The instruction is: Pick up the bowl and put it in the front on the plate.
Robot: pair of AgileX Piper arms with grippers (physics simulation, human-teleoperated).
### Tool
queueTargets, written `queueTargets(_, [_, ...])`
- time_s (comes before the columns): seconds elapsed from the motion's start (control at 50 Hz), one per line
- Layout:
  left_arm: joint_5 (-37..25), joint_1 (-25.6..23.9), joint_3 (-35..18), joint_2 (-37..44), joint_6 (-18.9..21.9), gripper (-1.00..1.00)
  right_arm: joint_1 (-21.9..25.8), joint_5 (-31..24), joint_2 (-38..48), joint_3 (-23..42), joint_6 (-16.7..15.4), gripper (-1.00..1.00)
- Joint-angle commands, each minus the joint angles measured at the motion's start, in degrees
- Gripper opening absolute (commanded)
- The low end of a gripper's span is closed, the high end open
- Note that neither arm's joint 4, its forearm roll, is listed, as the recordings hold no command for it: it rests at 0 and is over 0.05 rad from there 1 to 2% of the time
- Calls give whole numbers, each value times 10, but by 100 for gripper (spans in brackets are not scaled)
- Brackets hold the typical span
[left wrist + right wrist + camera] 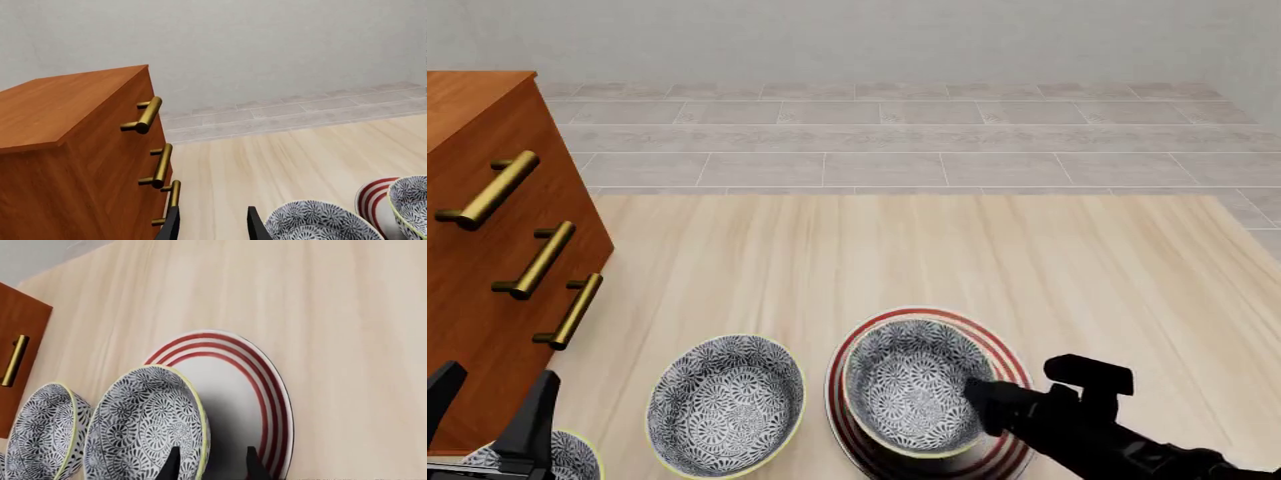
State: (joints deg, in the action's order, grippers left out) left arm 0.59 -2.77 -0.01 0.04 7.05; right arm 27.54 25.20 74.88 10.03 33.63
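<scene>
Bowl point(914, 398) over the plate point(1010, 448)
My right hand point(212, 465) is open at its rim; left hand point(212, 225) hangs open, empty.

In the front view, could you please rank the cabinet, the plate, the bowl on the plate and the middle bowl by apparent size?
1. Cabinet, though cropped.
2. Plate.
3. Bowl on the plate and middle bowl: alike, so unranked.
</scene>
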Motion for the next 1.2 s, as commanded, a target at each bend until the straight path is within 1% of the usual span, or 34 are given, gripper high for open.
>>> queueTargets(0.02, [1, 0, 0, 0, 0, 100, -2, 14, 19, -5, 1, 100])
queueTargets(0.08, [1, 0, 0, 0, -1, 100, -6, 11, 21, -2, -3, 100])
queueTargets(0.26, [1, 0, 0, 0, 0, 100, -3, 4, 15, -1, -3, 100])
queueTargets(0.34, [1, 0, 0, 0, 0, 100, -4, 11, 19, -3, -5, 100])
queueTargets(0.42, [1, 1, 0, 0, 0, 100, -6, -6, 3, 3, -6, 100])
queueTargets(0.54, [1, 0, 0, 0, 0, 100, -15, -59, -50, 24, -15, 100])
queueTargets(0.56, [1, 0, 0, 0, 0, 100, -15, -60, -50, 24, -15, 100])
queueTargets(0.64, [2, 1, 0, 0, 0, 100, -20, -116, -94, 51, -29, 100])
queueTargets(0.74, [2, 0, 0, 0, 0, 100, -27, -166, -134, 78, -38, 100])
queueTargets(0.76, [2, 0, 0, 0, 0, 100, -27, -167, -135, 78, -38, 100])
queueTargets(0.88, [2, 0, 0, 0, -1, 100, -34, -221, -177, 107, -45, 100])
queueTargets(0.92, [2, 0, 0, 0, 0, 100, -24, -232, -202, 109, -36, 100])
queueTargets(0.94, [2, 0, 0, 0, -1, 100, -29, -243, -212, 118, -43, 100])
queueTargets(1.06, [2, 1, 0, 0, 2, 100, -25, -279, -239, 143, -47, 100])
queueTargets(1.1, [2, 1, 0, 0, 4, 100, -23, -294, -249, 156, -61, 100])
queueTargets(1.12, [2, 1, 0, 0, 4, 100, -23, -303, -256, 163, -59, 100])
queueTargets(1.16, [2, 0, 0, 0, 8, 100, -23, -320, -264, 178, -66, 100])
queueTargets(1.2, [3, 0, 0, 0, 9, 100, -23, -325, -267, 182, -65, 100])
